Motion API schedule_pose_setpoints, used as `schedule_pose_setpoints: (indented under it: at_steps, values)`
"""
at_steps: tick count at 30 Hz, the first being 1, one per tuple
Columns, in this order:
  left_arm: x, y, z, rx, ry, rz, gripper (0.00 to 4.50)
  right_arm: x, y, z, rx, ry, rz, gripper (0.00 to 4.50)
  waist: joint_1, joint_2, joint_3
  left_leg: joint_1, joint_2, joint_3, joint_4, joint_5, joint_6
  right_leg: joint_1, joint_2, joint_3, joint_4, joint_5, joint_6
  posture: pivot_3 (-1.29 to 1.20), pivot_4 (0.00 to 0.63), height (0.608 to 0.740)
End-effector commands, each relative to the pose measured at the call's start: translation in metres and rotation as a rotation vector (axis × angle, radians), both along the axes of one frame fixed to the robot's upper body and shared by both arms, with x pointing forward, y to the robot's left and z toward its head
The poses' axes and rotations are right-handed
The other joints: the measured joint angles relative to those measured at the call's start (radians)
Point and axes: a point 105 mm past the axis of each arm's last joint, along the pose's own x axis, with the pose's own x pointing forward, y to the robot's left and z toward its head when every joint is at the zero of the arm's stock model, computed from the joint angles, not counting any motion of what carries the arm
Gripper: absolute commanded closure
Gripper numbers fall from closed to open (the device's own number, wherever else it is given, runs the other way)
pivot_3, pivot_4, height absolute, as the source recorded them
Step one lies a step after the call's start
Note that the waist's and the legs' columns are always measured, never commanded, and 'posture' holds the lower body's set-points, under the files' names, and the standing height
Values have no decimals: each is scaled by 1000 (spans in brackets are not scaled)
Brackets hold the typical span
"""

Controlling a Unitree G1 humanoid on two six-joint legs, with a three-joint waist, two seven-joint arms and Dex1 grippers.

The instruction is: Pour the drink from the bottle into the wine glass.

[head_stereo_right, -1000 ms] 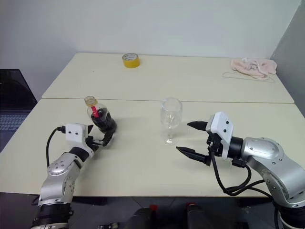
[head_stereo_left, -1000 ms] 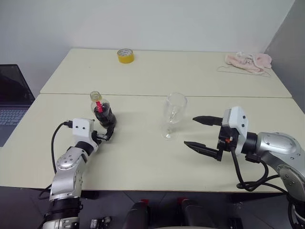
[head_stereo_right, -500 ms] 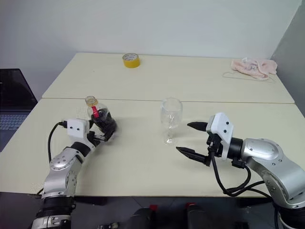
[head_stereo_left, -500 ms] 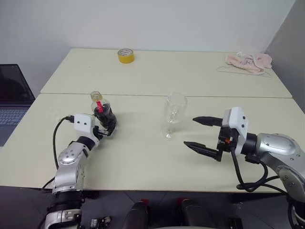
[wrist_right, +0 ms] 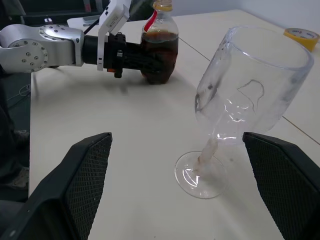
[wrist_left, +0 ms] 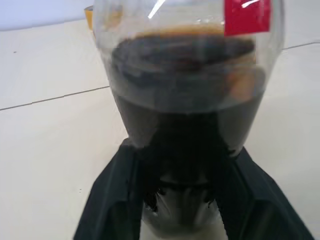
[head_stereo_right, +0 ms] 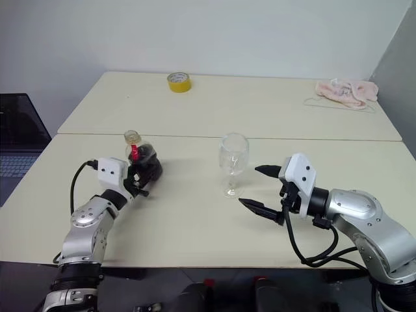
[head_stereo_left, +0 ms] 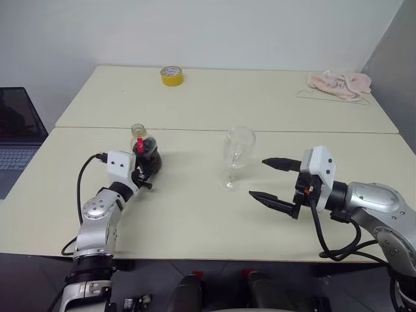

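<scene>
The bottle [head_stereo_left: 145,158] stands on the near table at the left, leaning slightly, with no cap on and a red neck label. The dark drink [wrist_left: 185,100] fills its rounded body. My left gripper [head_stereo_left: 147,173] is shut on the bottle's lower body, and its black fingers [wrist_left: 117,195] press both sides. The empty wine glass [head_stereo_left: 237,153] stands upright mid-table, to the right of the bottle. My right gripper [head_stereo_left: 257,177] hovers open just right of the glass, pointing at it, with nothing between its fingers [wrist_right: 80,185].
A yellow tape roll [head_stereo_left: 171,76] lies on the far table. A pink cloth [head_stereo_left: 339,84] lies at the far right. An open laptop [head_stereo_left: 16,140] sits off the left edge. A seam [head_stereo_left: 292,132] joins the two tables.
My left gripper has moved in around the bottle and shut on it. The bottle has shifted a little to the right. The right arm and the glass have not moved.
</scene>
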Motion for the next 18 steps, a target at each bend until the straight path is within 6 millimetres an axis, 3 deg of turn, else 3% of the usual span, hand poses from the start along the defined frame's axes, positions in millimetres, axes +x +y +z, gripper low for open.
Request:
schedule_pose_setpoints:
  at_steps: [1,10,18]
  values:
    - [2,-21,36,69,-112,-101,3365,-4,-1,17,21,-67,-4,0,0,0,0,0,0,0,0,0,0,0,0,0,0,0,0,0,150,740]
    - [14,-55,78,59,-194,-214,3628,-6,-5,21,11,-65,-42,0,6,0,0,-1,0,0,1,0,0,-1,0,0,0,0,0,0,150,740]
    - [17,-78,97,106,-198,-313,3676,-5,-11,24,6,-54,-75,0,9,-1,0,-1,0,1,1,0,0,-1,0,0,0,0,0,0,150,740]
